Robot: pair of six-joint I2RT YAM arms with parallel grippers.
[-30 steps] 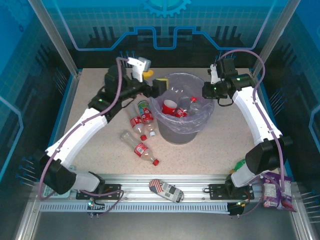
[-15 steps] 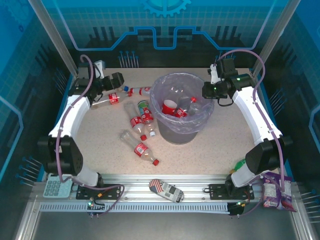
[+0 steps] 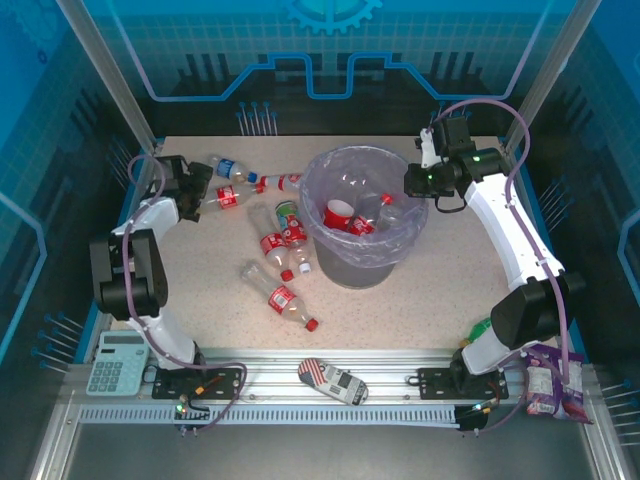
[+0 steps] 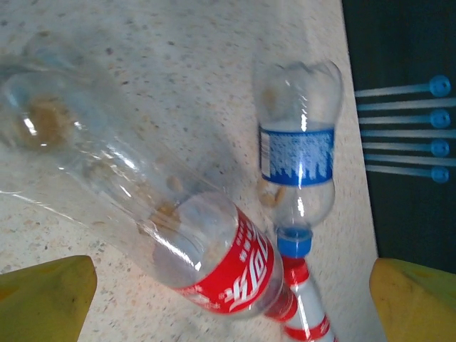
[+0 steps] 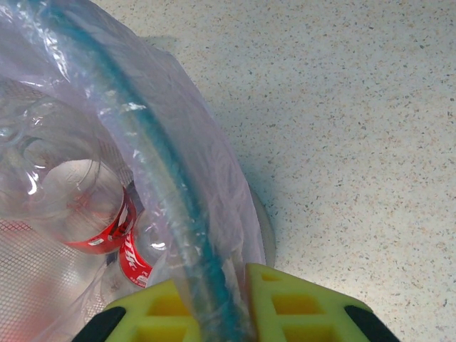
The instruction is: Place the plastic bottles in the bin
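Several plastic bottles lie left of the bin (image 3: 365, 151), among them a red-labelled bottle (image 3: 225, 195), a blue-labelled bottle (image 3: 228, 167) and others (image 3: 283, 298). More bottles (image 3: 385, 210) lie inside the bin. My left gripper (image 3: 200, 185) is at the far left, open wide. In the left wrist view the red-labelled bottle (image 4: 228, 267) lies between its yellow fingertips (image 4: 43, 299), untouched, with the blue-labelled bottle (image 4: 298, 153) beyond. My right gripper (image 3: 415, 180) is shut on the bin's bag-lined rim (image 5: 178, 214), its fingers (image 5: 299, 306) pinching it.
A calculator (image 3: 120, 362) sits at the near left corner. A flag-patterned object (image 3: 333, 380) lies on the front rail. A green bottle (image 3: 480, 328) and snack packets (image 3: 545, 385) are by the right arm's base. The left wall stands close to my left arm.
My left arm has swung from over the bin back to the far left and lowered its open gripper to the bottles there. The right arm has not moved.
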